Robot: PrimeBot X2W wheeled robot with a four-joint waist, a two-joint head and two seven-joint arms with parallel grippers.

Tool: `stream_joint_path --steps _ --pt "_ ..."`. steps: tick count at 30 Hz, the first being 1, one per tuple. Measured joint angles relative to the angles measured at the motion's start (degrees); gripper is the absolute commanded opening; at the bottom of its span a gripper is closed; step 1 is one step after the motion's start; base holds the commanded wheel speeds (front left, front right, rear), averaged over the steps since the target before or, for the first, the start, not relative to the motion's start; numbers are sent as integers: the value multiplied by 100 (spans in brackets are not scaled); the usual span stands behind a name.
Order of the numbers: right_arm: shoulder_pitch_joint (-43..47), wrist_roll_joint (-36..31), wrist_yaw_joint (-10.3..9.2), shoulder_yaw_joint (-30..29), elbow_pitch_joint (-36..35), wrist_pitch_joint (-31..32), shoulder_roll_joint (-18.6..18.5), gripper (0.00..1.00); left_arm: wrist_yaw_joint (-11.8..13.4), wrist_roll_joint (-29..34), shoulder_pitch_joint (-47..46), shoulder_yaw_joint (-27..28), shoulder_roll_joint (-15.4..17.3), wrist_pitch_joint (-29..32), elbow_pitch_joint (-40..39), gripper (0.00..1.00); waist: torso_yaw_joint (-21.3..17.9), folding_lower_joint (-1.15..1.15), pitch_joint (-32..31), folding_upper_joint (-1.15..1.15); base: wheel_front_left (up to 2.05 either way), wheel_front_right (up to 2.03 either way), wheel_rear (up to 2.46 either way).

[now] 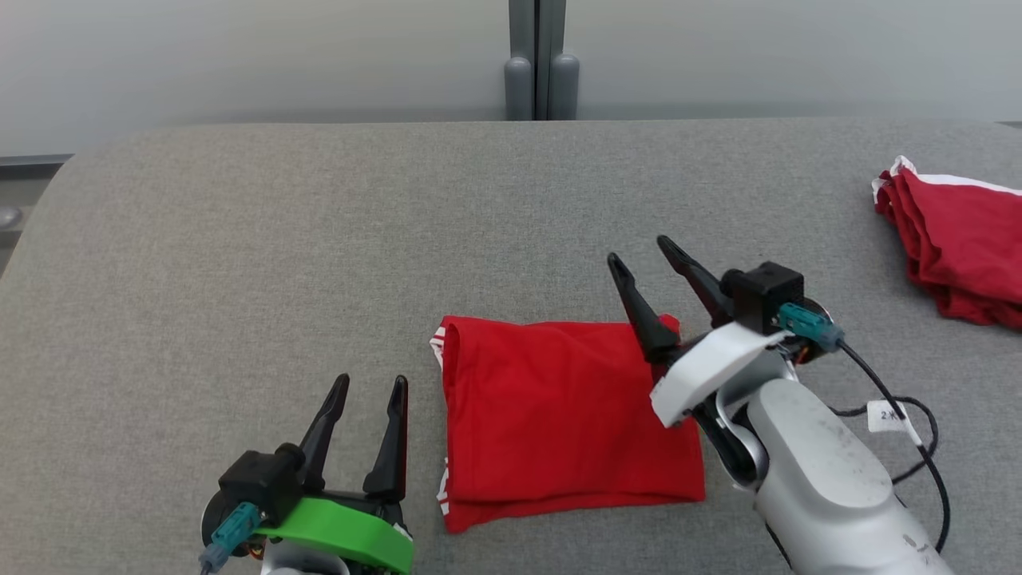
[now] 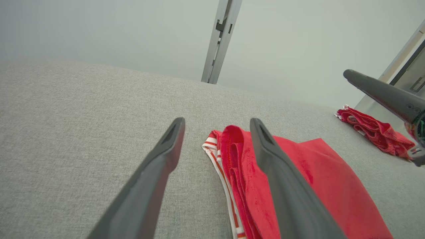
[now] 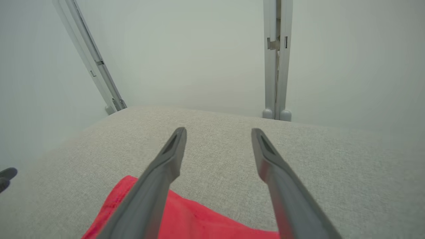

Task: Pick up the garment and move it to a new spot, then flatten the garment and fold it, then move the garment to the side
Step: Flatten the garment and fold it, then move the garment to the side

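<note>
The head view looks forward and down from high over the grey counter (image 1: 319,239), with a pale wall along the frame's top. Each wrist view sits low and close, looking along the left tool (image 2: 217,120) or right tool (image 3: 218,130) toward that wall. All three share the red garment (image 1: 559,415) and the grey post (image 1: 541,64).

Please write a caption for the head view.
Folded garment on grey surface, open left pincer beside it, open right pincer over its corner.
</note>
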Motion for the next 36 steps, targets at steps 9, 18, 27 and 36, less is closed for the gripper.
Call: stream_joint_path --steps 9,18,27,36 --pt "1396 -1107 0 -1304 -939 0 -1 100 0 221 121 374 -76 0 45 100 -156 0 -243 0 0 0 0" --pt "2418 -953 0 -1860 -1628 -1 0 100 0 277 606 899 -158 0 69 100 -389 0 -431 0 0 0 0" --pt "2831 -641 0 -2084 -1767 -1 -1 100 0 318 849 1031 -171 0 -18 100 -447 0 -555 0 0 0 0" --pt "2839 -620 0 -2161 -1723 -1 1 100 0 332 883 939 -175 0 -85 100 -434 0 -561 0 0 0 0"
